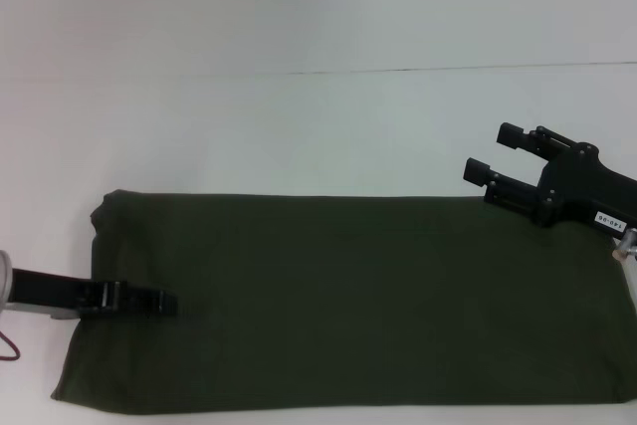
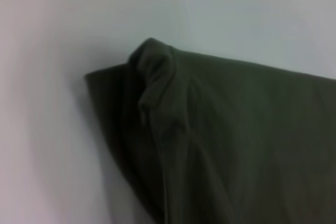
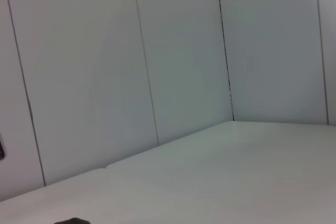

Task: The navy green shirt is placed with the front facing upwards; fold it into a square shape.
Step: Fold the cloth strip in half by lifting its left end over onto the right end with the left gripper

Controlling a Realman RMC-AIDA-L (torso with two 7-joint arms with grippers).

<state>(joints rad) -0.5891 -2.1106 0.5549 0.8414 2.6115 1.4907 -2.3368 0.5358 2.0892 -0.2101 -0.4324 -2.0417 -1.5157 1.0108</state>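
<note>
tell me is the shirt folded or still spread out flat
Folded. The shirt lies as a plain long rectangle, no sleeves, collar or lettering showing, with layers bunched at one corner.

A white table (image 1: 299, 116) carried it all, and spread flat across its near side lay the dark olive green shirt (image 1: 348, 296), folded into a long rectangle, plain side up.

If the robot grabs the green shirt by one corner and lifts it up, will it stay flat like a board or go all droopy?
Probably droopy. The green shirt is soft cloth, and its corner already bunches into wrinkles in the left wrist view, so it would likely sag and hang. It looks light, but a push would probably crumple it rather than slide it. It won't roll or break.
</note>
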